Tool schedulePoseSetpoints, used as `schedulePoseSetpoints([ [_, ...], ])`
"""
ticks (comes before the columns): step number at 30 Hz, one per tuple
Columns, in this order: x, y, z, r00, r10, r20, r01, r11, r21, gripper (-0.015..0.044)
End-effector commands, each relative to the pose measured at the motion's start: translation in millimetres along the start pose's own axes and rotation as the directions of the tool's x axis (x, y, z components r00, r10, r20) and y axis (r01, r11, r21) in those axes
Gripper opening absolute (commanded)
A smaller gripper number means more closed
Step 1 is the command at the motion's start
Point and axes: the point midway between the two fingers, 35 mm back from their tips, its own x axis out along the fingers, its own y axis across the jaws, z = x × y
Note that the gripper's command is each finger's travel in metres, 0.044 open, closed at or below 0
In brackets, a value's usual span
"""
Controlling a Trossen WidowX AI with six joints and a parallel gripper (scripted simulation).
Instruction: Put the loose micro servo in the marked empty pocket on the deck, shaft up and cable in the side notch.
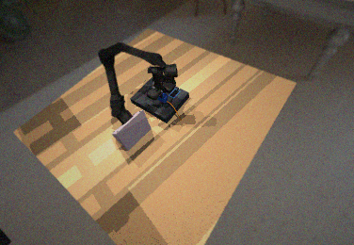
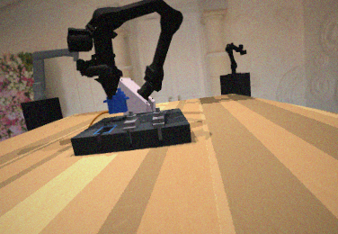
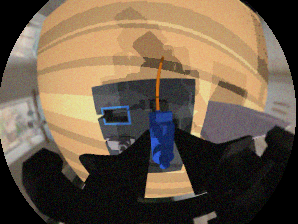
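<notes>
The blue micro servo (image 1: 163, 98) (image 2: 118, 103) (image 3: 161, 135) is held between the fingers of my gripper (image 2: 115, 94) (image 3: 161, 131), which is shut on it. It hangs just above the dark deck (image 1: 147, 103) (image 2: 175, 138) (image 3: 184, 95), and looks slightly tilted in the exterior view. Its orange cable (image 1: 172, 107) (image 2: 100, 115) (image 3: 158, 82) trails out past the deck's edge. The pocket's blue outline (image 3: 130, 115) lies to the left of the servo in the wrist view; the pocket is empty. The fingers partly hide the servo, and its shaft direction is hard to tell.
A lilac slanted panel (image 1: 134, 131) (image 2: 135, 98) (image 3: 235, 122) stands beside the deck, near the arm's base. Grey fittings (image 2: 130, 123) (image 2: 158, 119) (image 3: 120, 145) stand on the deck near the pocket. Wooden table (image 1: 198, 168) surrounds the deck.
</notes>
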Motion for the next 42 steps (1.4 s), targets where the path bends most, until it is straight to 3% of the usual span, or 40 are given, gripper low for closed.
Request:
schedulePoseSetpoints([
  [1, -1.2, 1.6, -0.2, 1.000, 0.005, -0.001, -0.006, 0.991, -0.133, 0.0000],
  [18, -1.2, 1.6, -0.2, 1.000, 0.006, -0.001, -0.005, 0.751, -0.661, 0.0000],
  [30, -1.2, 1.6, -0.2, 1.000, 0.006, -0.001, -0.003, 0.420, -0.907, 0.0000],
  [42, -1.2, 1.6, -0.2, 1.000, 0.006, -0.001, -0.001, 0.042, -0.999, 0.0000],
])
